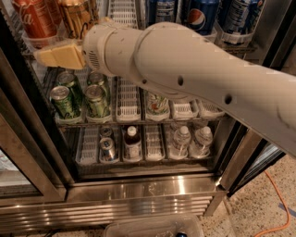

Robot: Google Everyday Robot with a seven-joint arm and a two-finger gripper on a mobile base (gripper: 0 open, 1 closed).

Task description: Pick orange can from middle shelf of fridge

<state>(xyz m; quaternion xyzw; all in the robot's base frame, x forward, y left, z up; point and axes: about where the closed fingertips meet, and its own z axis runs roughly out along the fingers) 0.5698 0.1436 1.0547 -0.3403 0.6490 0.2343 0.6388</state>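
The orange can [76, 16], gold with dark lettering, stands on the middle shelf [122, 9] of the fridge [138, 196], at the top left of the view next to a red cola can [34, 18]. My gripper [60, 55], tan-yellow, is at the front edge of that shelf, just below and slightly left of the orange can. I cannot see that it holds anything. My thick white arm [194, 69] crosses the view from the right and hides part of the shelf.
Blue cola cans [199, 14] stand on the same shelf at the right. Green cans [64, 99] stand on the rack below. Water bottles [180, 139] and small cans are on the lowest rack. A dark door frame [27, 139] is at the left. An orange cable [277, 217] lies on the floor.
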